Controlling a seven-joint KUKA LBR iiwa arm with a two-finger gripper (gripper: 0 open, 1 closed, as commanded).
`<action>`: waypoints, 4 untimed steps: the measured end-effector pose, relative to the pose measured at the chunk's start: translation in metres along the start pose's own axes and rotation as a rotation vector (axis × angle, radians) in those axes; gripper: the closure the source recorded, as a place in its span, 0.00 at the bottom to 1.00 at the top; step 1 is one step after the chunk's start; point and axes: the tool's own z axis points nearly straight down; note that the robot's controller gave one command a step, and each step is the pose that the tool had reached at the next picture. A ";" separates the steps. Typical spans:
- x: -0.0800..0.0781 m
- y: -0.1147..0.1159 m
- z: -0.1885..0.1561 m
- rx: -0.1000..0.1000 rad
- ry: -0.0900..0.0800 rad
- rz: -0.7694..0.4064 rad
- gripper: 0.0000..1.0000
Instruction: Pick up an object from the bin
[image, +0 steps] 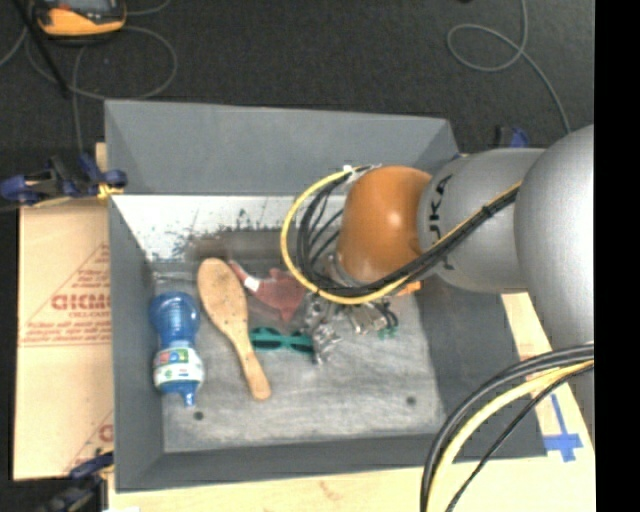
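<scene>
My gripper (328, 338) is low in the middle of the bin, its metal fingers partly hidden under the orange wrist cover. Its tips sit at the right end of a green plastic piece (270, 340) lying flat on the bin floor. Whether the fingers clasp that piece I cannot make out. A reddish-pink thing (280, 292) lies just up-left of the gripper. A wooden spoon (232, 320) lies to the left, bowl toward the back, handle pointing to the front.
A blue plastic bottle (176, 345) with a white label lies along the left wall. The arm and its looped cables cover the bin's right back part. Bare floor shows along the front and at the right.
</scene>
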 end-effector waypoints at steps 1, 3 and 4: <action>-0.015 -0.035 0.001 -0.010 0.005 -0.103 1.00; -0.024 0.039 -0.001 0.003 -0.002 -0.131 1.00; -0.025 -0.006 -0.163 0.002 -0.002 -0.216 1.00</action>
